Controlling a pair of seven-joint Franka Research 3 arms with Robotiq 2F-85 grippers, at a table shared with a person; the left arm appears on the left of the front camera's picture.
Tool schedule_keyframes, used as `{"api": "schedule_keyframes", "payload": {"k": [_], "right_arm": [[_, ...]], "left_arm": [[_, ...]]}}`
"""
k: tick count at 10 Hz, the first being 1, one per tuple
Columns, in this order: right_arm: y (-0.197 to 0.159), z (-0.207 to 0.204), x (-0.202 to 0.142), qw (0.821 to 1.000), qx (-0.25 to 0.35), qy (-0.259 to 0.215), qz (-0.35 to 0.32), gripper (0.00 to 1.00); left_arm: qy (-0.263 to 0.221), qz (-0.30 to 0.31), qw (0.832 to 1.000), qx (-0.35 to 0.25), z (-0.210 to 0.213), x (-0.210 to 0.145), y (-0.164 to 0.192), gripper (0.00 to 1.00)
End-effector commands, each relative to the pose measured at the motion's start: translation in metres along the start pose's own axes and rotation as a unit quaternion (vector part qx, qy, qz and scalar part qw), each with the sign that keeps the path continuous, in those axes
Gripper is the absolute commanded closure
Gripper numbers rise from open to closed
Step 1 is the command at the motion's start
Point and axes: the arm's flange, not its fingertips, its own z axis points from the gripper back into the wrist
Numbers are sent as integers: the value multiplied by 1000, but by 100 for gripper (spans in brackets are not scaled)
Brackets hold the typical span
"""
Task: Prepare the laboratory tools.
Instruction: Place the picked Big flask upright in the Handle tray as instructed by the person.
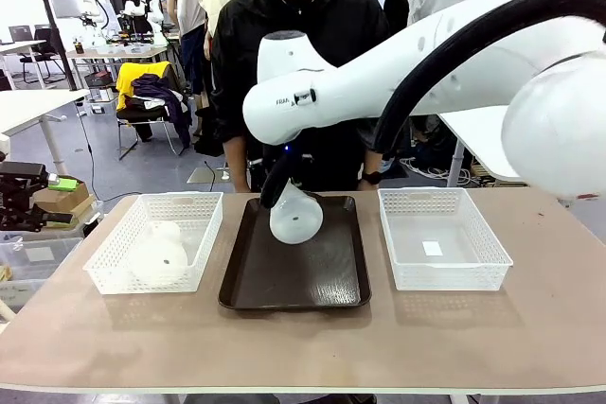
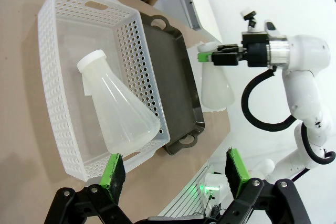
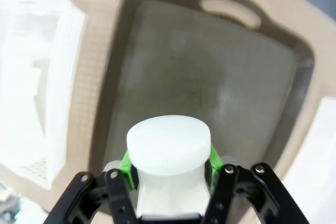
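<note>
Beige table w/ three containers in a row. Centre: dark brown rectangular plastic tray, floor bare. Robot's L: white mesh plastic basket w/ one translucent whitish conical flask lying on its side, long axis approx near-far, cap twd the person, round base twd the camera. R: second white mesh basket, a small white square on its floor. Second whitish flask hangs over the tray's far half, tilted, neck up-left, base down and twd the camera; contact w/ tray unclear. R gripper clamped on its neck under the cap. L gripper off to the left of the L basket, fingers wide apart, nothing between.
</note>
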Motion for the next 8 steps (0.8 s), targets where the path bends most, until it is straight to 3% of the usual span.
{"api": "schedule_keyframes", "payload": {"k": [1, 2, 4, 6, 8], "right_arm": [[-21, 8, -24, 991, 97, -29, 88, 100], [-27, 14, -28, 975, 162, -56, 141, 100], [-34, 21, -34, 958, 215, -92, 167, 100], [-47, 23, -39, 919, 279, -135, 242, 100], [-64, 16, -37, 896, 329, -159, 253, 100]], "left_arm": [[-3, 2, 1000, -2, 2, 0, -1, 0], [-3, 2, 1000, -2, 2, 0, -1, 0], [-3, 2, 1000, -2, 2, 0, -1, 0], [-3, 2, 1000, -2, 2, 0, -1, 0], [-3, 2, 1000, -2, 2, 0, -1, 0]]}}
